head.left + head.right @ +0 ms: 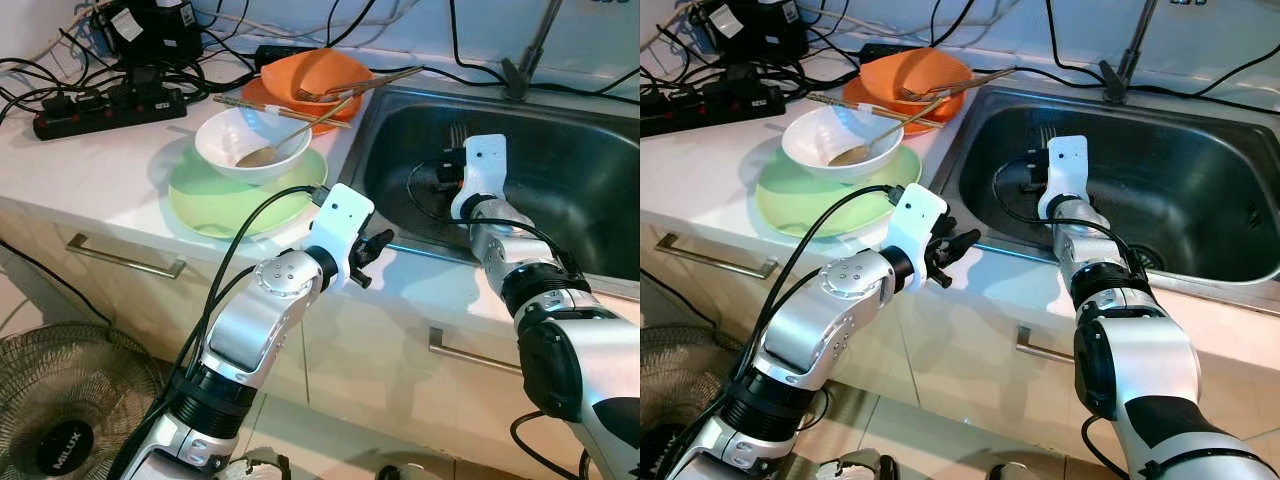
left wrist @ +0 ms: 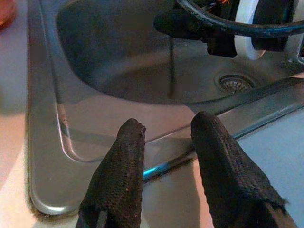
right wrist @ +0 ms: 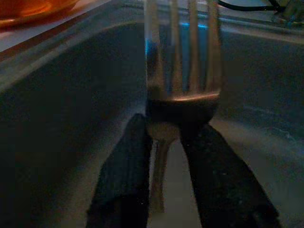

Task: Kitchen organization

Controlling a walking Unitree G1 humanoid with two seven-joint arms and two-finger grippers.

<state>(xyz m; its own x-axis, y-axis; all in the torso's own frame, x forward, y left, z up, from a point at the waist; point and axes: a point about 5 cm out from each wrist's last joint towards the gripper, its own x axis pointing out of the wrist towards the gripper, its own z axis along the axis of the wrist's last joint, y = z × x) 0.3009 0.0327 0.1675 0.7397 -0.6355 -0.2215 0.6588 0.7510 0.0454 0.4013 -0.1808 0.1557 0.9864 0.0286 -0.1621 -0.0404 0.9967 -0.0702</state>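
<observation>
Right gripper (image 3: 164, 156) clamps a fork (image 3: 183, 61) between its fingers inside the sink (image 1: 560, 190).

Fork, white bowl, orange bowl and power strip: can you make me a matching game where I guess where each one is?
Things:
1. fork
2. white bowl
3. orange bowl
4. power strip

Places:
A. on the green plate
B. held by the right gripper over the sink
C. on the counter's far left, among cables
D. on the orange plate, behind the white bowl

Pairs: 1-B, 2-A, 3-D, 4-C
</observation>
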